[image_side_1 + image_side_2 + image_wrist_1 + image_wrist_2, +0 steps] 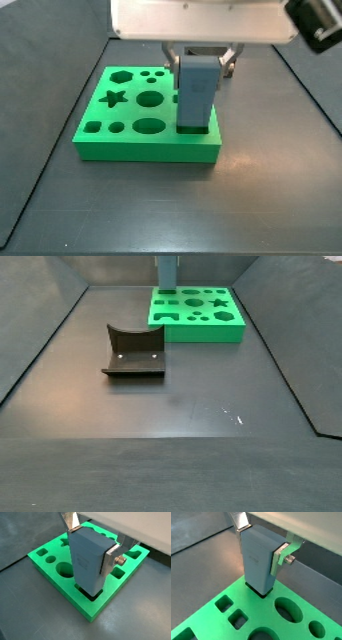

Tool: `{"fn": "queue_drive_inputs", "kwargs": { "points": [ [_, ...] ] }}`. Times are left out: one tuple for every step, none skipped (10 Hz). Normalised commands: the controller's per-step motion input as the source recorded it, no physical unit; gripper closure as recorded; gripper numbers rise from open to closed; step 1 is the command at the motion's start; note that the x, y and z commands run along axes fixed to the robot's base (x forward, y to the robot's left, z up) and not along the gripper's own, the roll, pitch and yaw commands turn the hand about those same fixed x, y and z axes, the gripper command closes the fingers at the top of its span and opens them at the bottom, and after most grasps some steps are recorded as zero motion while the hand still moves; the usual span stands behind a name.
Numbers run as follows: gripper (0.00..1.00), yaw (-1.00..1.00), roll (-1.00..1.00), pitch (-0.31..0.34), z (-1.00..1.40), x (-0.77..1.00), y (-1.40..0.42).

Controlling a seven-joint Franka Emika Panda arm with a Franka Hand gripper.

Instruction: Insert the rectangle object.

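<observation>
The rectangle object (85, 562), a grey-blue block, is held upright with its lower end just above the rectangular hole at one corner of the green board (67, 592). All of it is above the board. It shows in the same way in a wrist view (256, 562) and in both side views (198, 92) (167, 271). My gripper (90, 547) is shut on the block's upper part, one silver finger (108, 559) flat against each narrow side. The gripper also shows in a wrist view (259, 546) and in a side view (201, 58). The board shows too (258, 607) (147, 150) (201, 334).
The board has other holes: a star (115, 98), round ones (150, 99) and small square ones (236, 618). A dark brown block with a curved notch (134, 351) stands on the dark floor a little way from the board. Sloping grey walls bound the floor.
</observation>
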Motion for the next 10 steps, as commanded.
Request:
{"fn": "queue_drive_inputs", "kwargs": {
  "points": [
    [1.0, 0.0, -0.02, -0.021, -0.31, 0.0, 0.0],
    [1.0, 0.0, -0.03, -0.001, -0.28, 0.0, 0.0],
    [1.0, -0.07, -0.09, -0.004, -0.3, 0.01, 0.0],
    [1.0, -0.15, -0.08, 0.0, -0.29, 0.09, -0.06],
    [1.0, -0.18, -0.08, 0.0, -0.35, 0.14, -0.07],
    [1.0, -0.15, -0.06, 0.0, -0.45, 0.27, -0.04],
    [1.0, -0.04, 0.0, 0.0, -0.5, 0.21, 0.0],
    [1.0, 0.04, 0.0, -0.006, -0.57, 0.03, 0.0],
    [1.0, 0.14, 0.04, -0.044, -0.6, 0.0, 0.0],
    [1.0, 0.18, 0.11, -0.019, -0.55, 0.0, 0.0]
  ]
}}
